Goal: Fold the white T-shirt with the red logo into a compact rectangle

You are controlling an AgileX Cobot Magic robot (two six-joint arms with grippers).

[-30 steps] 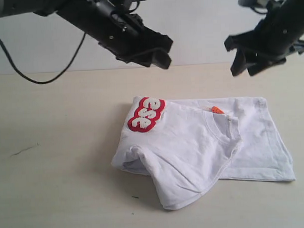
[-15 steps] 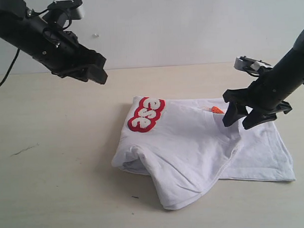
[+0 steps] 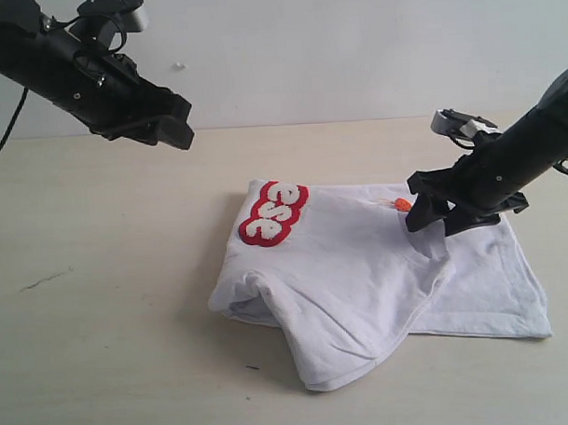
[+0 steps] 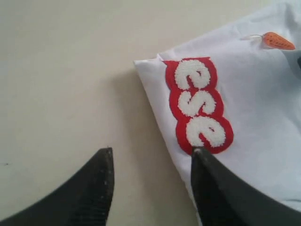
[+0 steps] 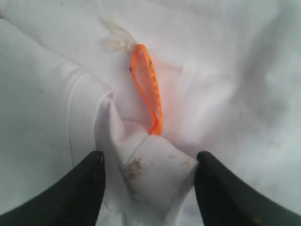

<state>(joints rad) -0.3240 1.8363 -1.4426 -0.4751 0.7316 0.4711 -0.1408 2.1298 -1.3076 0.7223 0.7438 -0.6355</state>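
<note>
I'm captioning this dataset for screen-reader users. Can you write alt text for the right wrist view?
The right gripper, its two dark fingers apart, straddles a raised fold of the white T-shirt; an orange tag loops just beyond the fold. White cloth fills the rest of the picture.

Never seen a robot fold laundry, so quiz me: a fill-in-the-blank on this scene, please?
The tag at the collar of the white T-shirt is ___. The red logo shows the letters ___. The arm with its jaws down at the collar is the ___ one. Both arms' jaws stand ___.
Missing: orange; ese; right; open.
</note>
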